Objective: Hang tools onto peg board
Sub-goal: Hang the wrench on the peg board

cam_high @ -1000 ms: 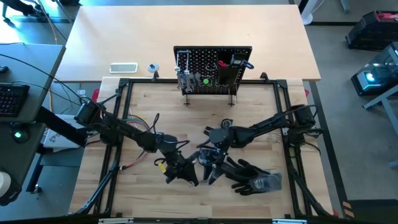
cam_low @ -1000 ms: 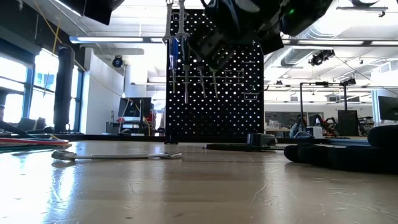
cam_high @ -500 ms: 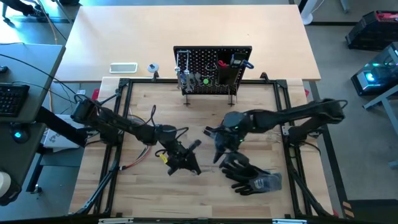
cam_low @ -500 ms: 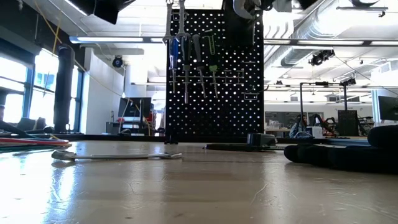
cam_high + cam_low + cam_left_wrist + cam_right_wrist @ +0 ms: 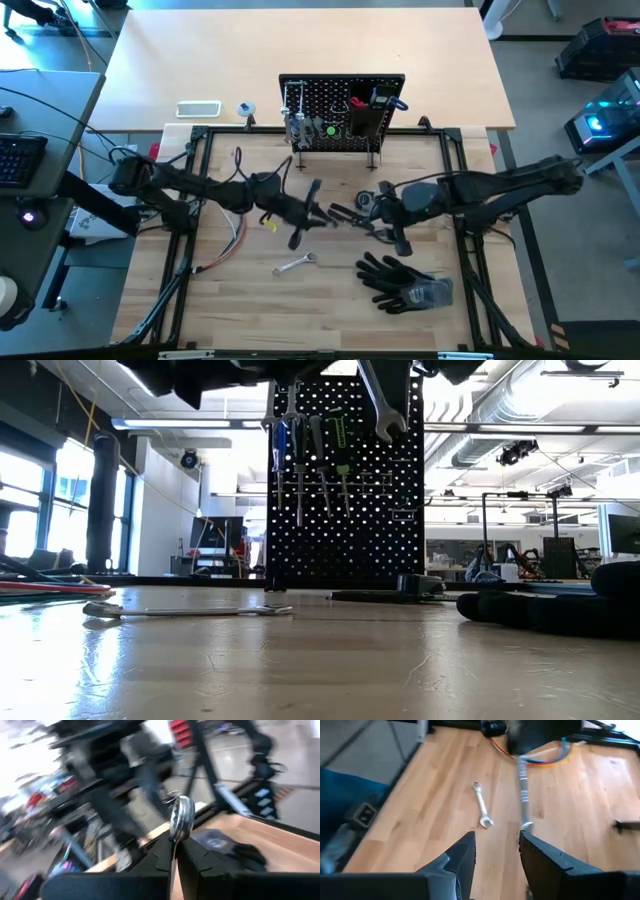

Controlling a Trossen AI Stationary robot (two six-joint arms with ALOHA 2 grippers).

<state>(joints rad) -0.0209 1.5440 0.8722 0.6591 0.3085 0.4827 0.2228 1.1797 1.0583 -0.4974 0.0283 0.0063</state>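
Left claw clamped on wrench, raised before peg board. Right claw apart, empty, nearby.

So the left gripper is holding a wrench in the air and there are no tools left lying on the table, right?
Not quite. The left gripper does hold a wrench, but another wrench lies on the table, as the high view shows.

Overhead, table-level views share peg board; wrist views perhaps close.
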